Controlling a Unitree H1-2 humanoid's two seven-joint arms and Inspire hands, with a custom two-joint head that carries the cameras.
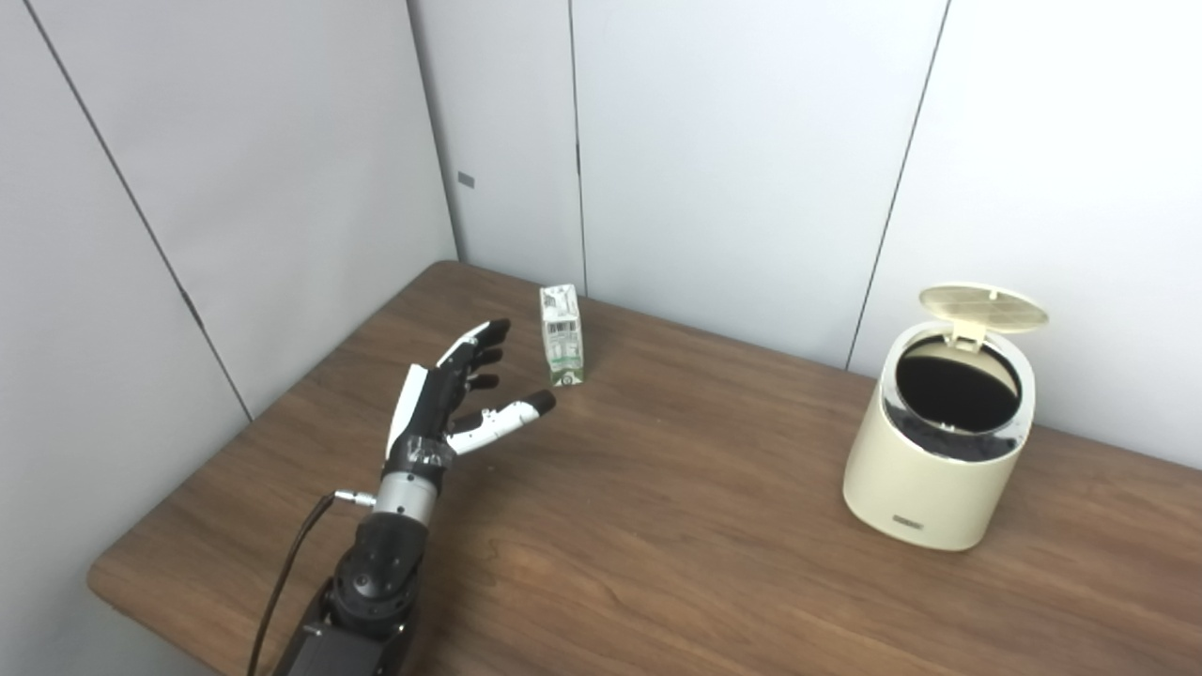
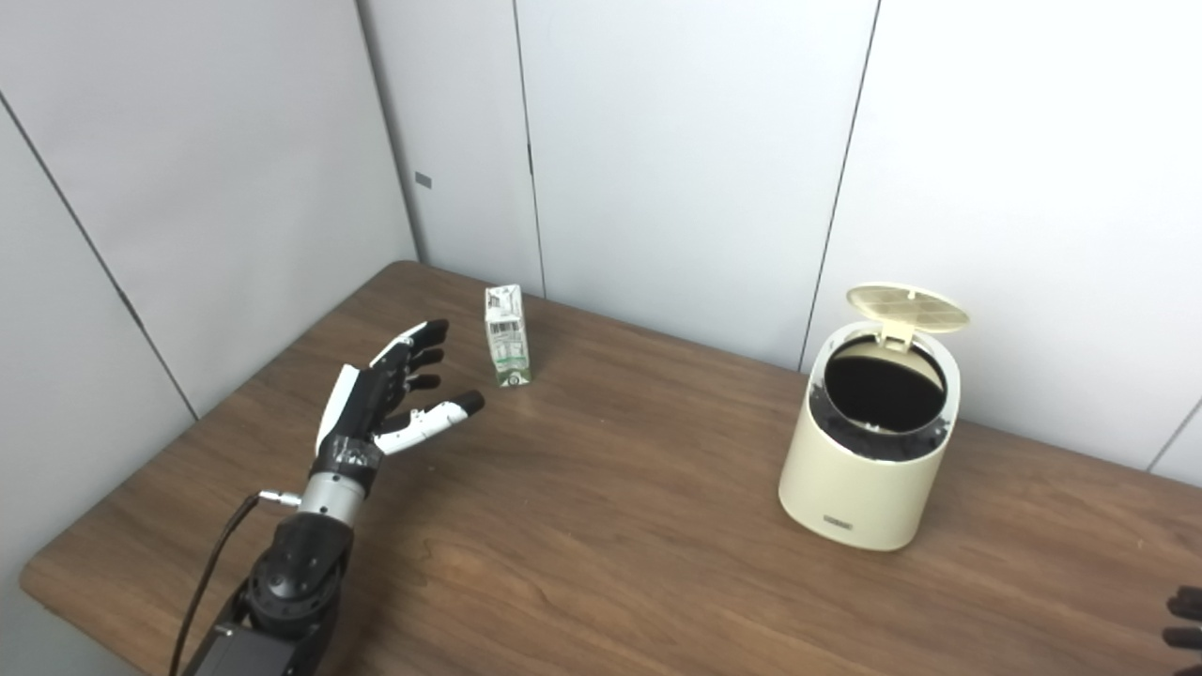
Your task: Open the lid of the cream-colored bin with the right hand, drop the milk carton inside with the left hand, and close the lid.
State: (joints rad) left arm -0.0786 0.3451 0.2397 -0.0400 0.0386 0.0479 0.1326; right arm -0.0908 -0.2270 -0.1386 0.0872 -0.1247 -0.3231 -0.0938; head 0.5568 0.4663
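Note:
A small green-and-white milk carton (image 1: 562, 335) stands upright near the table's far left. My left hand (image 1: 457, 392) hovers just short of it, open, fingers and thumb spread toward the carton, not touching it. The cream-colored bin (image 1: 942, 439) stands at the right with its round lid (image 1: 983, 309) tipped up at the back and the dark inside exposed. Only the dark fingertips (image 2: 1183, 620) of my right hand show at the right eye view's lower right edge; how that hand stands is not visible.
The brown wooden table (image 1: 657, 526) fills the scene, its left edge near my left arm. Pale wall panels rise directly behind the carton and the bin. A black cable runs along my left forearm.

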